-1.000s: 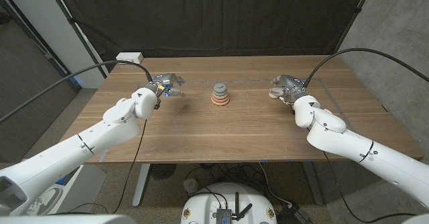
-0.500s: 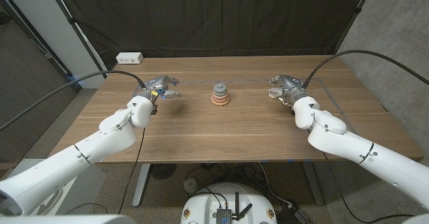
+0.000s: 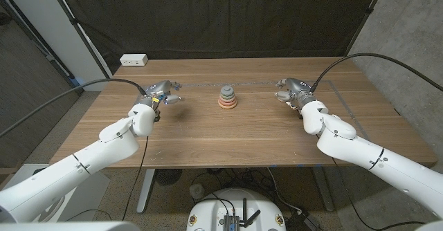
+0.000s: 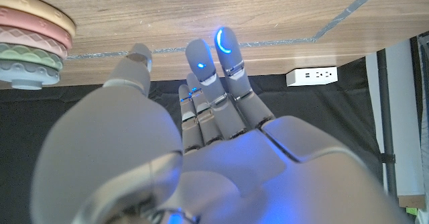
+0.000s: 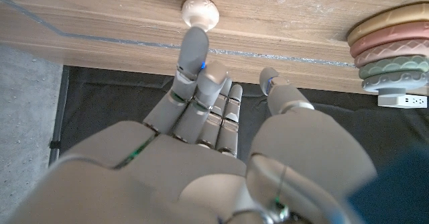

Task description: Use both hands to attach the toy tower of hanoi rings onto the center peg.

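Your left hand (image 3: 163, 91) sat over the far-left part of the tabletop (image 3: 228, 134), fingers (image 4: 224, 46) stretched out and apart, nothing in them, so released. Your right hand (image 3: 291, 90) was at the far right, fingers (image 5: 194, 53) also extended and loose, nothing gripped. In the right wrist cam one fingertip was right next to a small cream ring (image 5: 200, 11) lying on the wood; can't tell if it was touching. The ring stack (image 3: 227, 97) stood at the tabletop center between both hands, well apart from each: wide orange/pink rings at the bottom, grey-green ones above, narrowing toward the top. Peg itself was hidden by the rings. A white power strip (image 3: 134, 60) lay at the far-left corner of the tabletop.
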You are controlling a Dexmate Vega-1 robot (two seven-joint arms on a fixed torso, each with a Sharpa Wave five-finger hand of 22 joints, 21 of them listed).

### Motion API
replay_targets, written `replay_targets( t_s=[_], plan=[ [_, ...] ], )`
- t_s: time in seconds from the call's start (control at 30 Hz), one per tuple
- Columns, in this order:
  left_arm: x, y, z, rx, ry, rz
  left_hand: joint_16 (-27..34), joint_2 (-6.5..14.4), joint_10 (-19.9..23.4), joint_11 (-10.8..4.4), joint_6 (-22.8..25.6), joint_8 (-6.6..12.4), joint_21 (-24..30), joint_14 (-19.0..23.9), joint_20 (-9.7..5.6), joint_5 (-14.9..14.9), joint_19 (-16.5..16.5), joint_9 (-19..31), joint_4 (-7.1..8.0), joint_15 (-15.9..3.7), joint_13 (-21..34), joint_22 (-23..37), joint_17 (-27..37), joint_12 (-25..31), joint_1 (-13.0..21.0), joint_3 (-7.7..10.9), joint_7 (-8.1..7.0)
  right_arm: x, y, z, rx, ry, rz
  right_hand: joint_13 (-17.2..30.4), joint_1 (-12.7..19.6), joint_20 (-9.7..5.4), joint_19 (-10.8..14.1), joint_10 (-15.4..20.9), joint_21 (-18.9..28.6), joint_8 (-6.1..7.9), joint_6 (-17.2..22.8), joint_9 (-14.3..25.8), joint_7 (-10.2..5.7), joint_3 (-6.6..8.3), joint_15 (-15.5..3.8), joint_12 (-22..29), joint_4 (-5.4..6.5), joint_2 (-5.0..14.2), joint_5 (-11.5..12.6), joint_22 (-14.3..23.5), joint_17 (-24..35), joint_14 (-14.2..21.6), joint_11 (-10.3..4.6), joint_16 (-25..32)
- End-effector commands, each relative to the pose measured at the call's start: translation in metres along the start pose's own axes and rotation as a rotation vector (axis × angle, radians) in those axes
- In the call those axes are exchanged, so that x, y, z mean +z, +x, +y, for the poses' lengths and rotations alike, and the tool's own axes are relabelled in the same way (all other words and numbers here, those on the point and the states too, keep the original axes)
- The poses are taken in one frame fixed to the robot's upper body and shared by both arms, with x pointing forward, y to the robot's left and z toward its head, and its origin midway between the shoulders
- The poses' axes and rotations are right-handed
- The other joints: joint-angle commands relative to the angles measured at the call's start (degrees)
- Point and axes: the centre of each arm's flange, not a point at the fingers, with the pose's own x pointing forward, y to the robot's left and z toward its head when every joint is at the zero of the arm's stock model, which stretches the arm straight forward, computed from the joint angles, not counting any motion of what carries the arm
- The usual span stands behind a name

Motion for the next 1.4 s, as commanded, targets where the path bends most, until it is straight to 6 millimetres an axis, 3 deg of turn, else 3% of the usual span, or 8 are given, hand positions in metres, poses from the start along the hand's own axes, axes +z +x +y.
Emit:
replay_targets(
  t_s=[0.03,0.6,0.8,1.4],
  plan=[
    [-0.002,-0.004,-0.004,0.01,-0.01,0.012,0.05,0.19,0.56,-0.15,0.57,0.17,0.06,0.38,-7.68,0.36,0.65,0.07,-0.06,-3.59,0.18,0.17,0.17,0.04,-0.33,0.6,0.24,0.002,0.0,0.004,0.011,-0.007,-0.012,0.04,-0.15,-3.34,-0.47,-0.14,0.41,0.01,0.4,0.13,-0.03,0.34,-1.29,-0.07,-0.02,0.45,0.31,0.28,-0.22,-0.56,0.05,-0.22],
    [-0.003,-0.006,-0.005,-0.007,-0.016,0.022,0.07,0.26,0.54,-0.17,0.73,-0.04,-0.04,0.42,-7.68,0.36,0.69,0.11,-0.15,-3.59,0.24,0.14,0.21,-0.16,-0.52,0.83,0.32,0.006,0.009,0.001,0.026,-0.04,-0.005,0.35,-0.27,-3.32,-0.72,0.27,0.74,0.41,1.7,-0.03,0.74,0.31,-1.26,0.33,-0.05,0.28,0.36,0.58,0.09,-0.6,0.23,0.07],
    [-0.001,-0.001,-0.003,-0.007,-0.025,0.006,0.08,0.34,0.66,-0.1,0.76,-0.13,-0.05,0.43,-7.7,0.37,0.73,0.13,-0.22,-3.59,0.29,0.12,0.22,-0.17,-0.48,0.98,0.36,0.004,0.018,-0.005,0.047,-0.076,0.022,0.41,-0.26,-3.32,-1.39,-1.95,0.74,-0.88,-1.26,-0.28,0.49,0.42,-1.24,-0.39,-0.18,-0.09,0.46,0.59,0.06,-1.37,0.55,0.0],
    [-0.003,0.008,0.009,0.01,-0.035,-0.003,0.07,0.47,0.92,0.1,1.05,-0.23,-0.03,0.4,-7.67,0.36,0.78,0.18,-0.21,-3.59,0.41,0.19,0.25,-0.21,-0.67,1.24,0.4,-0.002,0.042,-0.009,0.102,-0.142,0.096,0.05,0.16,-3.27,-3.05,-5.16,0.61,-1.64,-4.35,-0.63,0.83,0.11,-1.29,-0.74,-0.28,-0.58,0.4,0.42,-1.08,-3.2,1.28,-1.48]
  ],
)
